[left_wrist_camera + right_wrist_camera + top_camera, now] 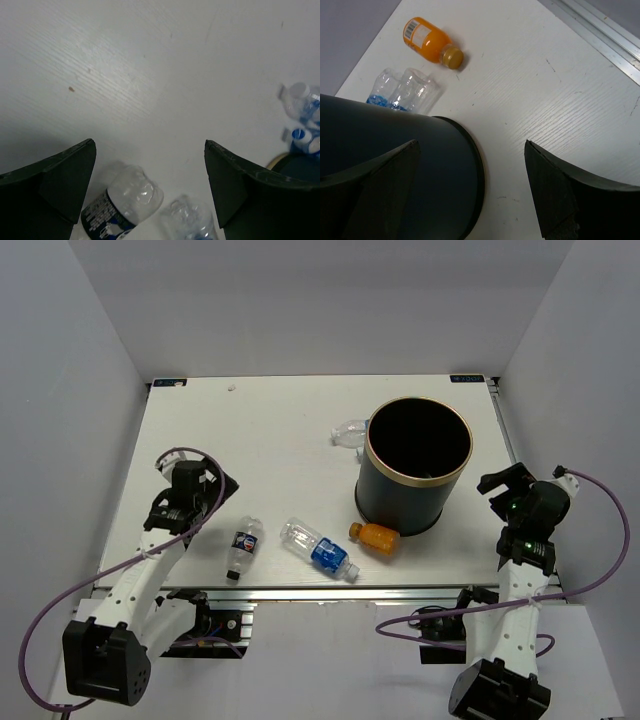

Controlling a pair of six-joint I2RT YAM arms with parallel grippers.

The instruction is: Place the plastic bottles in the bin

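Since nothing is in the bin yet, the Pepsi bottle, blue-label bottle and orange bottle lie in a row in front of it. Two clear bottles lie behind it, perhaps touching, though the rim hides that. The left gripper hangs wide and empty near the Pepsi bottle, likely to take it first, while the right gripper, equally wide and empty, hovers beside the bin.

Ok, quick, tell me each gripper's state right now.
Left gripper: open, holding nothing, above the table near the Pepsi bottle.
Right gripper: open, holding nothing, beside the bin.
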